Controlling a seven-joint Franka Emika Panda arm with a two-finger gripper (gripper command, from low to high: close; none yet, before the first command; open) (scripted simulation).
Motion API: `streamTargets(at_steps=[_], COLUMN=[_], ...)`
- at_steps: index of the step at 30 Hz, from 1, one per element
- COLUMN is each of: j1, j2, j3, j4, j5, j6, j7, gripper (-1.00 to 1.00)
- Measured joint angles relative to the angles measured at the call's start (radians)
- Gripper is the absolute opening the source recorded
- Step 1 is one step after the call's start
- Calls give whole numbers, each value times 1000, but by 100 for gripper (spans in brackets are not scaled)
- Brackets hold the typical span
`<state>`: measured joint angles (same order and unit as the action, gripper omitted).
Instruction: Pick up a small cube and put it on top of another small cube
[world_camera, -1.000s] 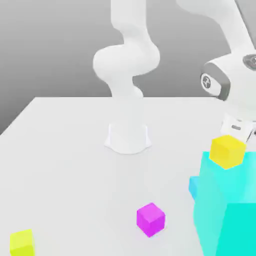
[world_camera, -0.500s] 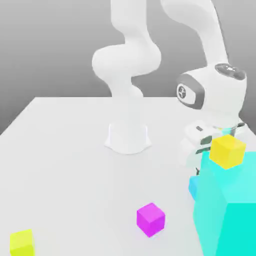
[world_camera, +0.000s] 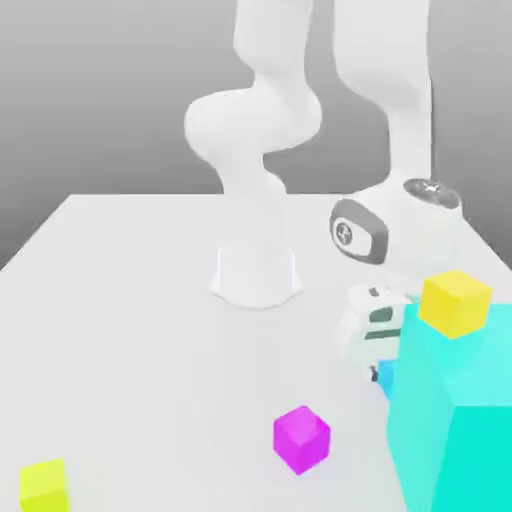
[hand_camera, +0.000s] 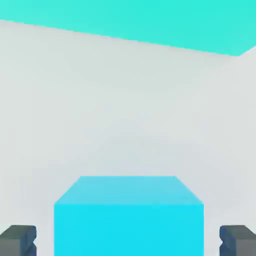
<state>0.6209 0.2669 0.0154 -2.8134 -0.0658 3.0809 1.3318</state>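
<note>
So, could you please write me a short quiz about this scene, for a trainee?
1. True or false: one yellow cube sits on top of the big cyan block.
2. Which cube lies between the fingers of the gripper? A red, B sky-blue, C green.
3. How many yellow cubes stand on the table itself?

Key: 1 true. 2 B, the sky-blue cube. 3 one, the other yellow cube.

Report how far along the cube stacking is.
Done: the pincer sits low astride the sky-blue cube, a finger on each side. In hand: the grasp, with gaps showing, nothing lifted. Left: close, lift, and set it on another small cube, perhaps the magenta cube.
</note>
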Motion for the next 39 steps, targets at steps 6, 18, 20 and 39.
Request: streamTargets(at_steps=[6, 18, 20, 39], j1=[-11, 57, 88, -31], j2=[-56, -333, -357, -518], j3=[12, 33, 33, -103], j4=[-10, 48, 83, 504], j5=[6, 258, 308, 63], j6=[-45, -294, -328, -1014], j7=[-5, -296, -375, -753], gripper=[-100, -100, -100, -100])
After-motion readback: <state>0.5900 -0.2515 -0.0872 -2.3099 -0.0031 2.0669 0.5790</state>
